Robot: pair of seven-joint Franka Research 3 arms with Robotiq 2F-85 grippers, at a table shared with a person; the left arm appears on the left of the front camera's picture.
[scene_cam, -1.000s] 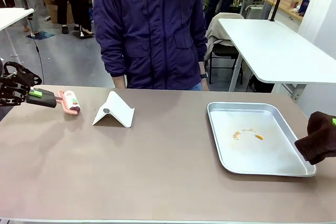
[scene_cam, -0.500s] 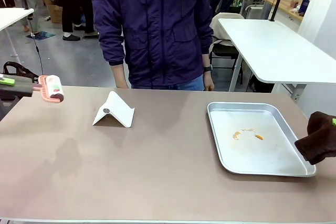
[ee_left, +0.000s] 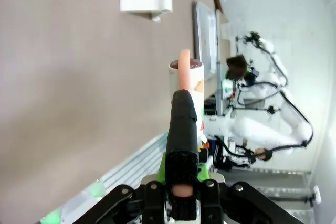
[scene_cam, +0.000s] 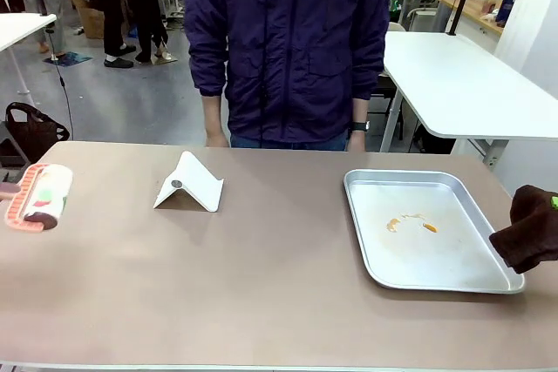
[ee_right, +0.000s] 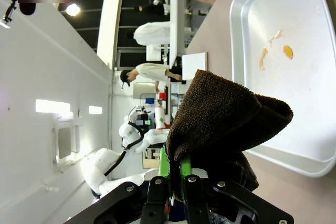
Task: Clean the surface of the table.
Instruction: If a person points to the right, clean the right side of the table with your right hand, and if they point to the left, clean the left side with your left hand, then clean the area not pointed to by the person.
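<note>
Spanning the front view, the taupe bench (scene_cam: 261,294) carries a white folded stand (scene_cam: 190,184) at 11 o'clock and a metal tray (scene_cam: 366,182) with orange smears (scene_cam: 410,225) at 3 o'clock. The left pincer (ee_left: 182,177), clenched on the handle of a lint roller (scene_cam: 39,198), has swung it from 10 o'clock down to the 9 o'clock edge, probably ready for a first pass. The right pincer (ee_right: 176,182) clamps a brown cloth (scene_cam: 529,228) at the tray's corner. The roller's label print is illegible.

Free room is seen in the middle of the table (scene_cam: 279,302); the sides are blocked by a white stand (scene_cam: 189,186) and a metal tray (scene_cam: 436,259).
</note>
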